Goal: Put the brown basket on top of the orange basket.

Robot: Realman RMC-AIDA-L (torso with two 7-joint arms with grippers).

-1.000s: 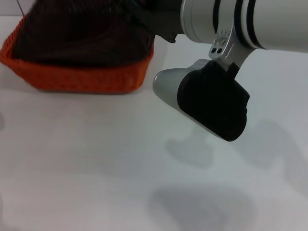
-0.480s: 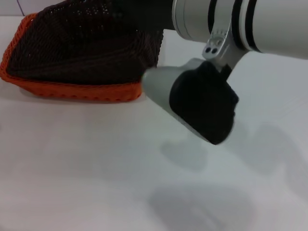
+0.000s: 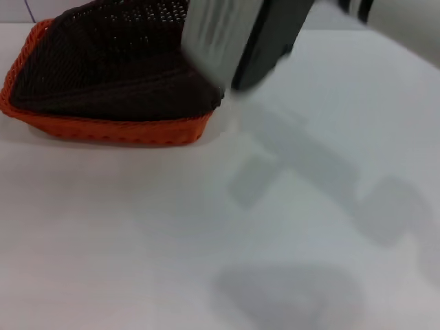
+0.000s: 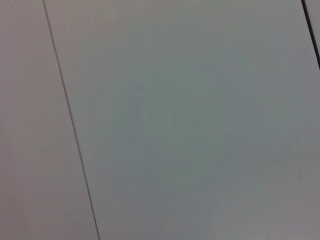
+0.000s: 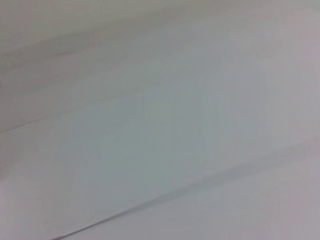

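Brown basket (image 3: pixel 113 75): we see it nested in the orange basket (image 3: pixel 103 129), tilted.
Right arm (image 3: pixel 234 38): just beside baskets; hand's grip we cannot tell.
Table (image 3: pixel 206 240): white.

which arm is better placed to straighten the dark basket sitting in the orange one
Right, probably. Its arm hangs beside the very dark brown woven basket, which sits tilted inside the bright orange woven basket. The left arm appears in no view.
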